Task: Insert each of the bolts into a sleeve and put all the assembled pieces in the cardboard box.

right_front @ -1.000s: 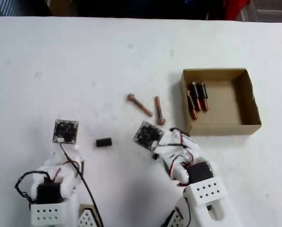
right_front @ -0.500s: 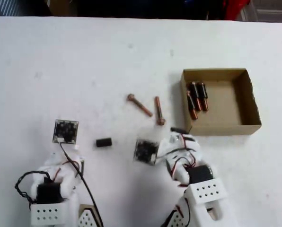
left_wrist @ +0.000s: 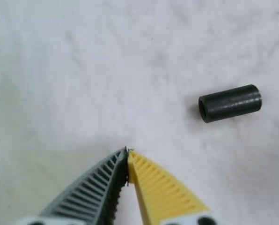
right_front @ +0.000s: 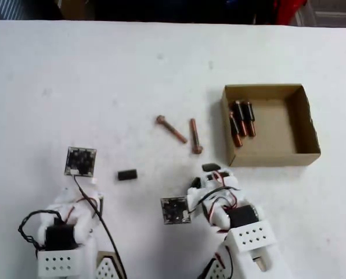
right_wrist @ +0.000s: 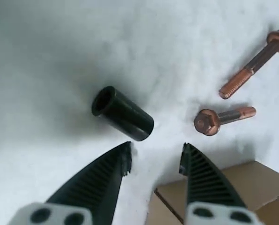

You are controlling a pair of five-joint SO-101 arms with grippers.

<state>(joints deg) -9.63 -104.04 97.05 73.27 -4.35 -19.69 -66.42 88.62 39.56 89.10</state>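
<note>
So, three assembled pieces [right_front: 241, 122] lie inside the cardboard box [right_front: 265, 88]; two bare bolts [right_front: 172, 129] wait left of it, one sleeve [right_front: 210, 167] sits by its near corner and a second sleeve [right_front: 127, 174] farther left. My right gripper [right_wrist: 153, 159] hangs parted and empty beside the first sleeve; my left gripper [left_wrist: 128, 152] is closed on nothing. How fully the boxed bolts are seated, I cannot make out.

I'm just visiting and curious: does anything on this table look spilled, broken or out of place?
Nothing stands out. Two bolts and two sleeves lie loose on the table, unassembled; three assembled pieces lie side by side in the cardboard box. No visible damage.
</note>
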